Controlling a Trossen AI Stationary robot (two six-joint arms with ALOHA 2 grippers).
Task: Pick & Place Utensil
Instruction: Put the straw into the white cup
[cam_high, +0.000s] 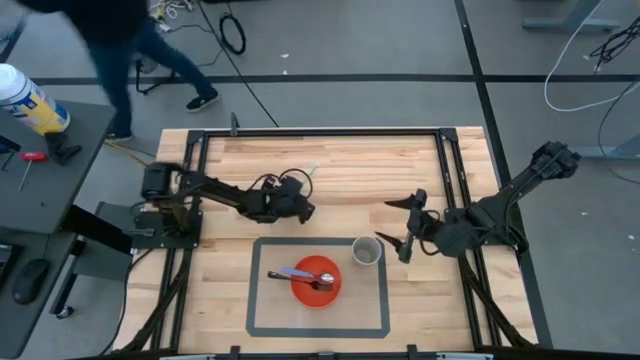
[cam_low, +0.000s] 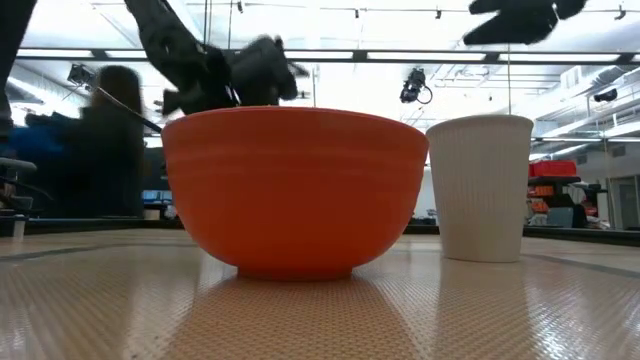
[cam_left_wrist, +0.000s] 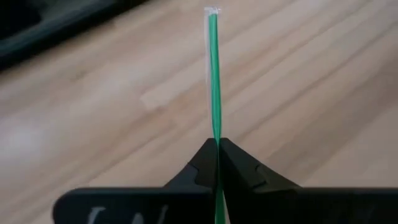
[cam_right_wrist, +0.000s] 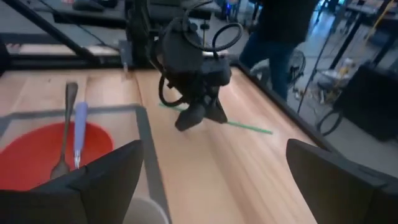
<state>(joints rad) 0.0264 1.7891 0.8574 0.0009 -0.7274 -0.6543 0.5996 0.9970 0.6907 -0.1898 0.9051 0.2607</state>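
Left gripper (cam_left_wrist: 217, 144) is clenched on the green straw (cam_left_wrist: 213, 74) at the bowl's (cam_high: 316, 282) 12 o'clock; right gripper (cam_high: 409, 226) hangs released at the cup's (cam_high: 367, 251) 2 o'clock.

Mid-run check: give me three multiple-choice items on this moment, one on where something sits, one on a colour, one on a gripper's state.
1. Where do the utensils lie?
A. in the cup
B. across the bowl
C. beside the mat

2. What colour is the straw?
A. green
B. yellow
C. black

3. How is the left gripper?
A. wide open, empty
B. shut on the straw
C. holding the cup

Key:
1 B: the utensils rest over the red bowl, while the cup stands beside it.
2 A: the straw is green.
3 B: the left gripper pinches the straw; the right gripper waits open near the cup.
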